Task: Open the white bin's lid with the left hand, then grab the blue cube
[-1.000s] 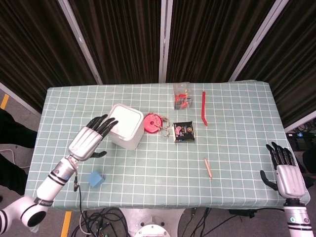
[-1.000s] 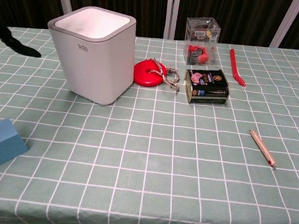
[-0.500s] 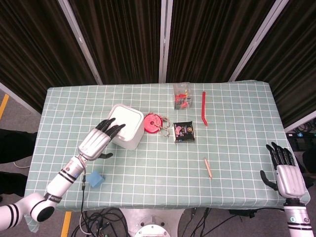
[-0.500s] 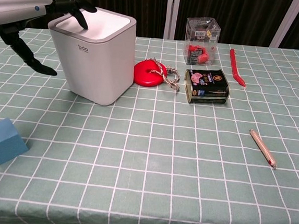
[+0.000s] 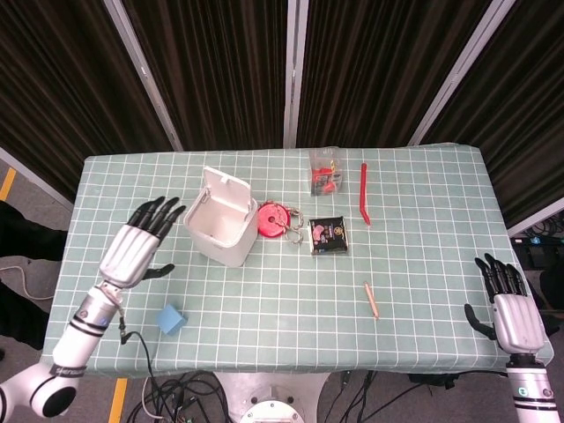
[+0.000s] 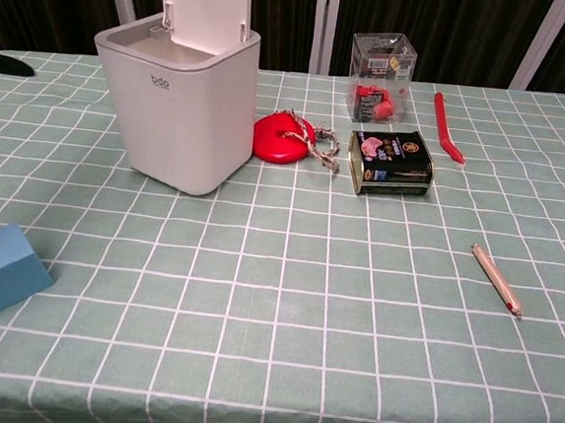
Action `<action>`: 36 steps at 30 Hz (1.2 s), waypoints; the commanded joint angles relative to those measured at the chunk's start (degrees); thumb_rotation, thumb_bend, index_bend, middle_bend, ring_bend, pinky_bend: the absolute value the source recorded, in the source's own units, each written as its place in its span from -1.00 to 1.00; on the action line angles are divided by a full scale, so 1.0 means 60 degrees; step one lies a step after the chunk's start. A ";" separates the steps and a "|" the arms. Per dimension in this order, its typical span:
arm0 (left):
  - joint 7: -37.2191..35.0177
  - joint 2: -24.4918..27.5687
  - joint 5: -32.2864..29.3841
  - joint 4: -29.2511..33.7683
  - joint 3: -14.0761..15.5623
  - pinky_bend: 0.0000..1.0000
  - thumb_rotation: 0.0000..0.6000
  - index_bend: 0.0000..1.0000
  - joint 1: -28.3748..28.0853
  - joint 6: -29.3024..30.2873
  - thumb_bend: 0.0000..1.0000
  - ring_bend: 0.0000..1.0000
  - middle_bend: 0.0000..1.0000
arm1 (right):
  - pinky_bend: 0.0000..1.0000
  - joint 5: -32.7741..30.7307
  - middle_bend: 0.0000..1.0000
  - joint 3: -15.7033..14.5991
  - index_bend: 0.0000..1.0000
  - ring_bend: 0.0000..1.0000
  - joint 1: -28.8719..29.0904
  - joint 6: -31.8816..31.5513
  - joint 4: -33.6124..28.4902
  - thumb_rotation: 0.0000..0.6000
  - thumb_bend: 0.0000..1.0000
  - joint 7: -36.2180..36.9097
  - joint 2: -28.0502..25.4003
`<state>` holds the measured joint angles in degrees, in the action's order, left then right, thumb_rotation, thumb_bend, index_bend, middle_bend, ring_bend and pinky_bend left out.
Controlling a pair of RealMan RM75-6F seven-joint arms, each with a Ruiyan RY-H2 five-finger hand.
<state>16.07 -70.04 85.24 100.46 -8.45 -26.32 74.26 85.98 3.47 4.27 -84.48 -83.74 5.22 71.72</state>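
Note:
The white bin (image 5: 216, 231) (image 6: 174, 113) stands left of the table's middle with its lid (image 5: 226, 191) (image 6: 203, 7) tipped up and back, the inside showing. My left hand (image 5: 134, 250) hovers to the left of the bin, apart from it, fingers spread and holding nothing; only a dark fingertip (image 6: 6, 65) of it shows in the chest view. The blue cube (image 5: 170, 319) (image 6: 2, 266) lies on the cloth near the front left edge, below that hand. My right hand (image 5: 513, 314) hovers open at the table's front right corner.
Right of the bin lie a red disc with a keyring (image 5: 273, 218) (image 6: 285, 139), a dark tin (image 5: 328, 235) (image 6: 390, 163), a clear box of red parts (image 5: 325, 171) (image 6: 381, 78), a red tool (image 5: 363, 204) (image 6: 446, 126) and a pencil (image 5: 372, 300) (image 6: 495, 279).
The bin's lid has sprung up from flat to standing open. My left hand has drawn back from the bin's top, to the left. The right hand has not moved.

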 commanded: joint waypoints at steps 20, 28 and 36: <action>-0.1029 -0.0742 0.1114 -0.0375 0.2699 -0.73 1.00 -0.91 0.2092 -0.0177 -0.90 -0.99 -0.74 | -1.00 0.0187 -1.00 0.0019 -1.00 -1.00 0.0080 -0.0050 -0.0238 1.00 -0.42 0.0090 -0.0221; -0.0973 -0.1134 0.1165 -0.0782 0.2602 -0.66 1.00 -0.85 0.1837 -0.0662 -0.90 -0.97 -0.72 | -1.00 0.0114 -1.00 -0.0016 -1.00 -1.00 0.0111 0.0094 -0.0203 1.00 -0.42 0.0068 -0.0187; -0.1407 -0.1738 0.0829 -0.1578 0.2325 -0.35 1.00 -0.72 0.1766 -0.0833 -0.89 -0.81 -0.57 | -1.00 0.0152 -1.00 -0.0048 -1.00 -1.00 0.0150 0.0146 -0.0271 1.00 -0.42 -0.0002 -0.0200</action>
<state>8.17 -79.90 90.51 91.62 5.83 -15.66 69.32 86.91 3.17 5.16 -83.60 -85.35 5.22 70.53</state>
